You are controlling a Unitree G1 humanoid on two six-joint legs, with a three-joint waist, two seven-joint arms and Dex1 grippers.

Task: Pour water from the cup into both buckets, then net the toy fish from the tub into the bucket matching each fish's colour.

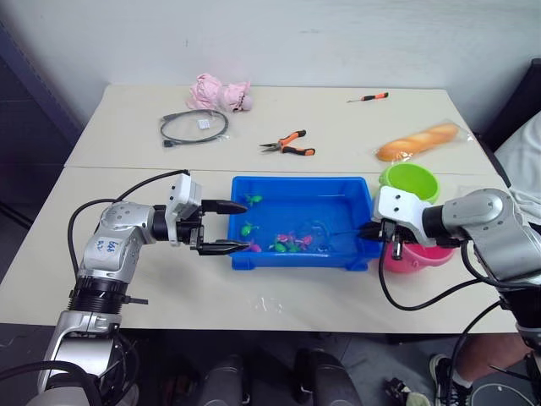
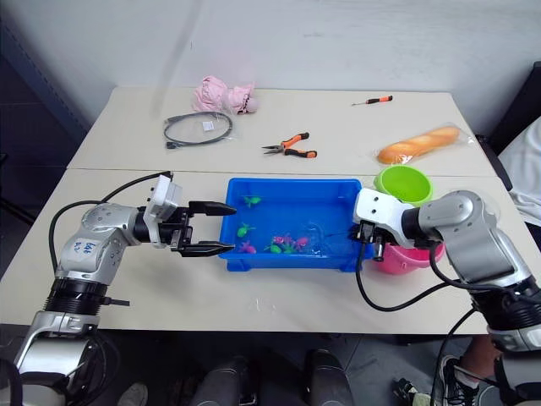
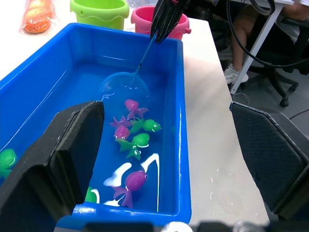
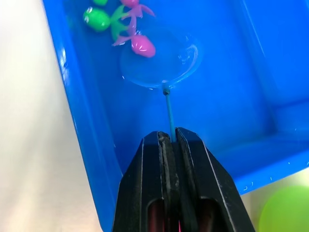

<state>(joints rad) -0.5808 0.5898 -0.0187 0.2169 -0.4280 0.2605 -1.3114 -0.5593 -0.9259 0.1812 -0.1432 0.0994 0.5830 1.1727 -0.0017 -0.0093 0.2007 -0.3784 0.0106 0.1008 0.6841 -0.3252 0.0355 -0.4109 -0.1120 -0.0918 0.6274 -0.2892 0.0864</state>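
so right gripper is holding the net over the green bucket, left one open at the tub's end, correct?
Not quite: the net is down in the tub beside a pink fish, not over the green bucket, as the right wrist view shows. The right gripper does hold it; the left gripper is open at the tub's end.

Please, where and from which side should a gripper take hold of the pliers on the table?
Grip the pliers across the two orange handles, coming straight down from above. They lie flat on the table, so no side gives room under them. The handles are the thickest part and spread apart in a V; the thin metal nose, pointing toward the cable, offers less to hold.
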